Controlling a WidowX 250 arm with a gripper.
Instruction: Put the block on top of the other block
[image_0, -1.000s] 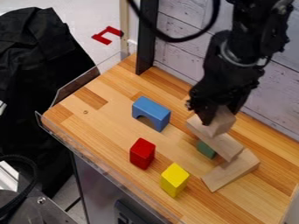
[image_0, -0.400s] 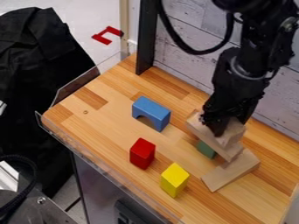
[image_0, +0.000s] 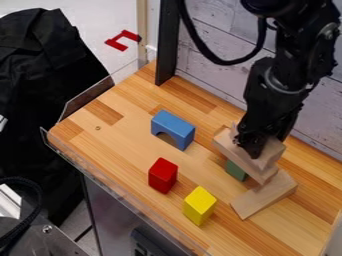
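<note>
Wooden block (image_0: 272, 151), in the pincer (image_0: 256, 149), over another wooden block (image_0: 232, 146)

Blue arch (image_0: 173, 125), red block (image_0: 162, 175), yellow block (image_0: 200, 205) and green block (image_0: 235, 171) make 4 colours.

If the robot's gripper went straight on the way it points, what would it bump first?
Probably the long wooden block, just below the small wooden block that the gripper seems to hold. How close they are is hard to tell.

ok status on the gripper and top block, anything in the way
Gripper holding top wooden block. Positioned over long wooden block. Red block, yellow block standing clear.
</note>
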